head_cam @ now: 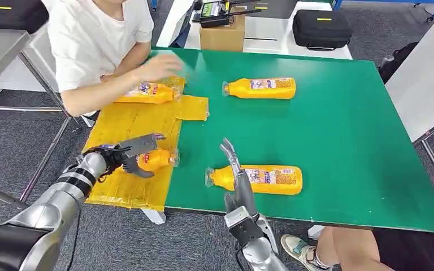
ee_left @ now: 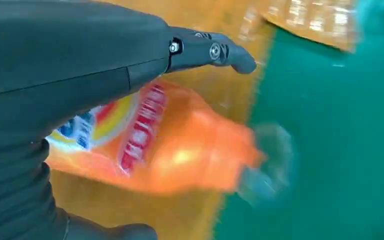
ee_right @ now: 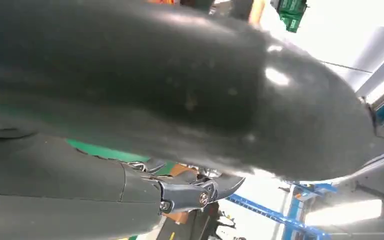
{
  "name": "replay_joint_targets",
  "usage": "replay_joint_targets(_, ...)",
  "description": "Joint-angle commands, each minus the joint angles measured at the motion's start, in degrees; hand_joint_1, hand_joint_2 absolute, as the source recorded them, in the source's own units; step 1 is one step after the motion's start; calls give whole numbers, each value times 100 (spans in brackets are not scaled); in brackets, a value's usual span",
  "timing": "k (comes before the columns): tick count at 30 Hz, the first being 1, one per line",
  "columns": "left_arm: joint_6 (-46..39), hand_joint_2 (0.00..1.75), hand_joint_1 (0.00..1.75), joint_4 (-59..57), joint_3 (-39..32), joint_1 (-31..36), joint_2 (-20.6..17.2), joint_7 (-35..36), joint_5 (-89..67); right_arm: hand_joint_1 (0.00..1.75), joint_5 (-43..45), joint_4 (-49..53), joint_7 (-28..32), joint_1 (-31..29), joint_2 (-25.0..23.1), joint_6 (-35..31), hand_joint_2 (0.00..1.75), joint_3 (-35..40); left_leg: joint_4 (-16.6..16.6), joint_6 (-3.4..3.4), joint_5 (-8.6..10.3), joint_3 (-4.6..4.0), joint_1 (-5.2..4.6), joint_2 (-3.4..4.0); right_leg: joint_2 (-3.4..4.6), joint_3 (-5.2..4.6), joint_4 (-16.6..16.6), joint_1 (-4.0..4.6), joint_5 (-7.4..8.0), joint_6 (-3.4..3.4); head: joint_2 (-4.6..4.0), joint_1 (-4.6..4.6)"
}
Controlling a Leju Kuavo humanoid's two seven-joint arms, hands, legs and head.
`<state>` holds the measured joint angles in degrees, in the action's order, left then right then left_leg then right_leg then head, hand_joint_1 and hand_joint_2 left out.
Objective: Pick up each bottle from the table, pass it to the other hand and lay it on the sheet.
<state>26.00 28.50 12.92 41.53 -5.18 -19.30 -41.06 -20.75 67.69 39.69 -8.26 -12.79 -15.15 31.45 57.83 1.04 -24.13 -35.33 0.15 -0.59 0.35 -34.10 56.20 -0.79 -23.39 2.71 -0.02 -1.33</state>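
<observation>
1. Low in the head view's centre, the right hand (head_cam: 233,169) stood with fingers pointing up and nothing in it, touching or just before the near bottle (head_cam: 265,179). That bottle lay crosswise, cap toward frame left.
2. At lower left, the left hand (head_cam: 129,153) gripped the held bottle (head_cam: 157,160) over the yellow sheet (head_cam: 130,127).
3. The left wrist view (ee_left: 170,145) showed its cap reaching past the sheet's edge.
4. Farther up, a bottle on the table (head_cam: 260,88) and a person's hand (head_cam: 161,68) on a fourth bottle (head_cam: 147,92).
</observation>
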Motion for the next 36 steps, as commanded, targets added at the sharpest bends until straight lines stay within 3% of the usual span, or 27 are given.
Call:
replay_joint_targets(1,197,175,0,362,216,-152,-238,-36,1231,0,164,-615,31,-350,96,-100,0,104,-2,-7,-13,30,4,23,14,25,-4,6,-7,-13,2,-2)
replay_joint_targets(4,267,175,0,835,318,-309,-389,-394,1844,0,263,-574,31,-395,171,-88,0,198,-4,-4,-6,14,1,13,6,10,-3,2,-3,-8,2,-2)
replay_joint_targets(7,-430,175,0,1922,-20,-866,-180,-539,2730,0,82,-562,31,-353,244,-238,0,199,-4,-3,-8,14,1,13,6,11,-5,3,-5,-7,2,-2)
replay_joint_targets(9,-237,175,0,2886,-389,-1332,140,-343,3748,0,-1176,-722,-259,-462,499,-1286,0,417,-5,-1,-6,10,0,8,-1,7,-6,1,-5,-5,2,-4)
replay_joint_targets(10,-341,175,0,3301,-481,-1532,238,-400,3980,0,-1376,-842,-369,-549,609,-1415,0,433,-8,-1,-10,20,1,3,-8,21,-12,3,-9,-6,2,-2)
replay_joint_targets(11,-572,175,0,3833,-705,-1830,464,-469,4331,0,-1622,-989,-635,-626,728,-1563,175,330,-8,0,-13,28,3,0,-12,31,-15,5,-13,-7,2,-2)
replay_joint_targets(14,-1304,175,0,5445,-1040,-2781,978,-427,5006,0,-2138,-1014,-1267,-648,1163,-1326,175,-65,-7,4,-14,25,0,-3,-15,31,-21,3,-12,-1,2,-4)
replay_joint_targets(17,-1555,175,0,6254,-1153,-3295,1067,-482,5581,0,-2621,-990,-1695,-568,1404,-1044,175,-429,-4,5,-11,7,-9,5,-3,13,-22,-7,-6,1,2,-2)
replay_joint_targets(20,-1346,175,0,6382,-1276,-3460,1026,-242,6156,0,-2851,-1088,-1835,-561,1507,-918,175,-600,4,3,-25,14,-10,17,7,20,-17,-9,-14,-6,2,0)
replay_joint_targets(36,-1616,175,0,6498,-1314,-3781,985,-283,5561,0,-3465,-1016,-2268,-277,1541,-681,175,-901,-2,1,-19,13,-3,10,2,13,-15,1,-12,-5,2,-2)
